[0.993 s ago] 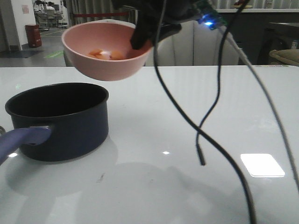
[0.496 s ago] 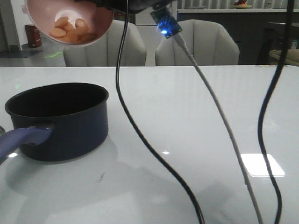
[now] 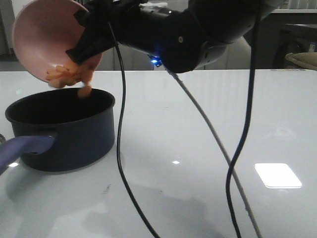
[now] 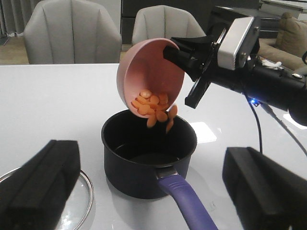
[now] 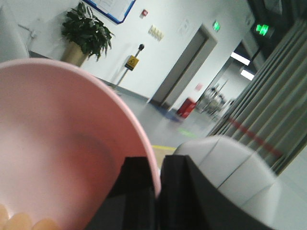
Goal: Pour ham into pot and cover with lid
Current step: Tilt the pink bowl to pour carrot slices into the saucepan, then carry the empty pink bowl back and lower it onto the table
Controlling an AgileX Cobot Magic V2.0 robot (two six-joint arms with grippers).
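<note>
The pink bowl [image 3: 42, 37] is being held tilted steeply above the pot [image 3: 67, 131], w/ its rim pinched by the right gripper [image 4: 184, 55]; in the right wrist view the fingers [image 5: 139, 191] are seen closed on the bowl's edge, one inside & one outside. The ham [image 4: 152, 106] is being tipped out: most chunks are bunched at the bowl's low lip, a few are seen falling just below it, over the pot's open mouth. The pot is standing upright on the white table [image 3: 208, 148], near the robot's left side, w/ its purple-blue handle [image 4: 187, 201] pointed toward the left wrist cam. The lid [image 4: 79, 203] is lying flat on the table just beside the pot, only partly in view. The left gripper [image 4: 144, 191] is being held well above the table, fingers spread wide apart w/ nothing between them
</note>
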